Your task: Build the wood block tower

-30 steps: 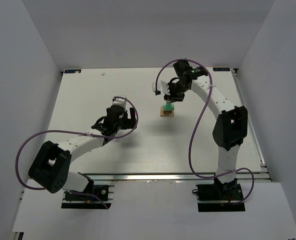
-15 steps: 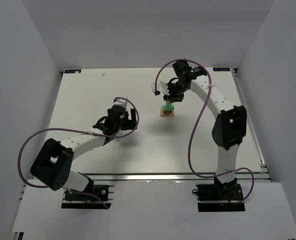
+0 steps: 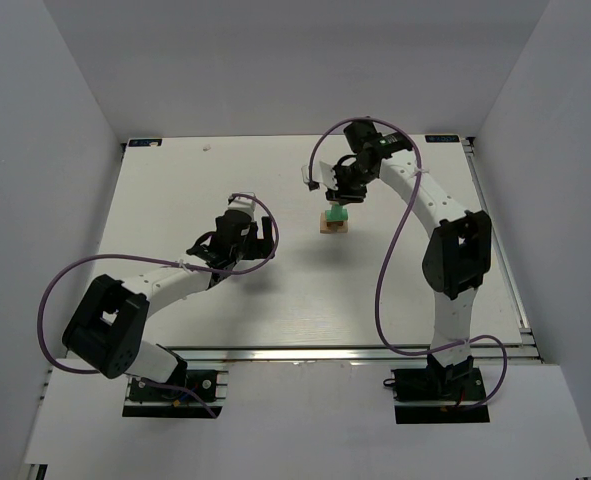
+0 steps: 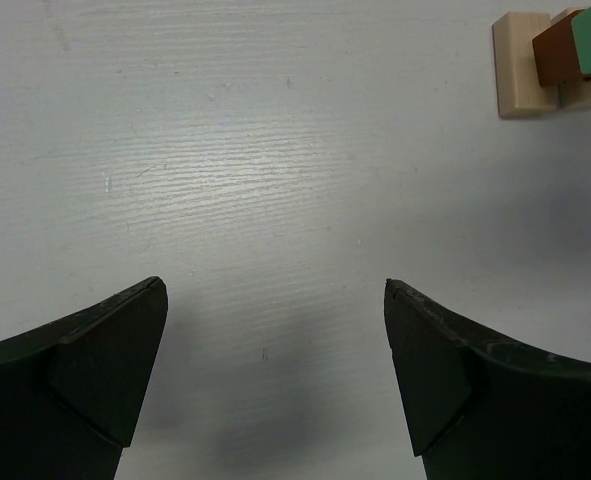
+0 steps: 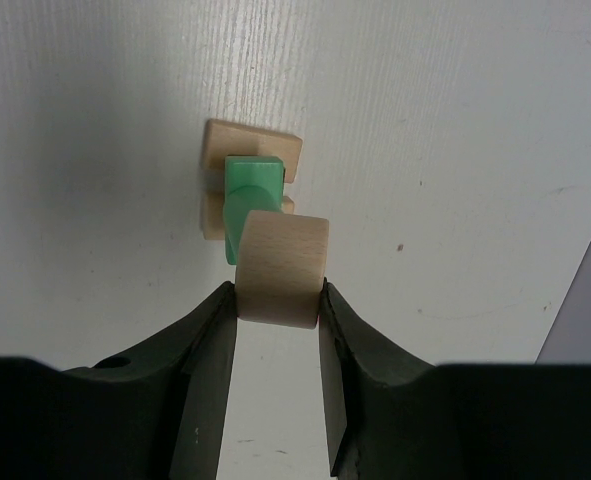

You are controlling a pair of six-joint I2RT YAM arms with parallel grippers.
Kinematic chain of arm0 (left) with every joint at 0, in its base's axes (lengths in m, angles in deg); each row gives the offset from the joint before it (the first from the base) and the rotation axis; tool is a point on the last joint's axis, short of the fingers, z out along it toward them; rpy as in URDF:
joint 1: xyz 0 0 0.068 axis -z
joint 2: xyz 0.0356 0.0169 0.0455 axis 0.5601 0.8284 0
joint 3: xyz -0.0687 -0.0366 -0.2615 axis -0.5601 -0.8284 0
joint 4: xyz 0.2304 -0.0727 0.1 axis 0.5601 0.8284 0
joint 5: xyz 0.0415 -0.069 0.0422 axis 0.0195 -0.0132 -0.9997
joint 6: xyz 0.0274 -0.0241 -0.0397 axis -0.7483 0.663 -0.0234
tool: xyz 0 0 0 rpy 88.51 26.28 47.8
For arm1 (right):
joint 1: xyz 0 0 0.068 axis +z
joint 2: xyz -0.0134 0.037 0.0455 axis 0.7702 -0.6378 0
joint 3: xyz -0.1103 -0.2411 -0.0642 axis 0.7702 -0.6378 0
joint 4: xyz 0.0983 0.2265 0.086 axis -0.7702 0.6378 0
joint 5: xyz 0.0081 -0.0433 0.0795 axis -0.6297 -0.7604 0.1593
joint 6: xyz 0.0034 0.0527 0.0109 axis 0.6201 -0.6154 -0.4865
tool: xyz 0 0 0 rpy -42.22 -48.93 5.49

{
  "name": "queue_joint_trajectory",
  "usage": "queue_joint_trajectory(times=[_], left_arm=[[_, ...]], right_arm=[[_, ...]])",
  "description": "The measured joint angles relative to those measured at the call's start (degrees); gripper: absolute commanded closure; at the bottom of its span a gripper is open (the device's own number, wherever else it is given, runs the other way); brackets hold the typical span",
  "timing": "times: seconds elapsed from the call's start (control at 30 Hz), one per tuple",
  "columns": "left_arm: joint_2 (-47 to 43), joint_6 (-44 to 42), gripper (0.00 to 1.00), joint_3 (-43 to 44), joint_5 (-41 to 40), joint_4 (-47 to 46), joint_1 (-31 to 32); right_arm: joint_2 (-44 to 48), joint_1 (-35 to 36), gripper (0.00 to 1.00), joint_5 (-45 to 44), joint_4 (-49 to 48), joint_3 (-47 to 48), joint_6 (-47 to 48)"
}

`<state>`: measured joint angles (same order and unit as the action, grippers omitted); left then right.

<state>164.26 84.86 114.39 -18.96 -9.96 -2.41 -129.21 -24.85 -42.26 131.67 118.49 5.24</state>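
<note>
pale cylinder (image 5: pixel 282 268) pinched by right gripper (image 5: pixel 278 300) at wood block tower (image 5: pixel 252 180); off-centre release may topple it; left gripper (image 4: pixel 275 340) spread, empty.

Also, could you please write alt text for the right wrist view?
The right gripper clamps a pale wooden block just over the wood block tower, which is mint green on tan and stands on a white table.

Three pale tan blocks (image 5: pixel 280 270), one mint green block (image 5: pixel 252 180), one dark brown block (image 4: pixel 555 55).
</note>
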Motion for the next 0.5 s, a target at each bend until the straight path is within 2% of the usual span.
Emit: queue_joint_trajectory(times=[0.5], left_arm=[[0.0, -0.33, 0.02, 0.09, 0.04, -0.02, 0.0]], right_arm=[[-0.85, 0.0, 0.78, 0.0, 0.0, 0.0, -0.02]])
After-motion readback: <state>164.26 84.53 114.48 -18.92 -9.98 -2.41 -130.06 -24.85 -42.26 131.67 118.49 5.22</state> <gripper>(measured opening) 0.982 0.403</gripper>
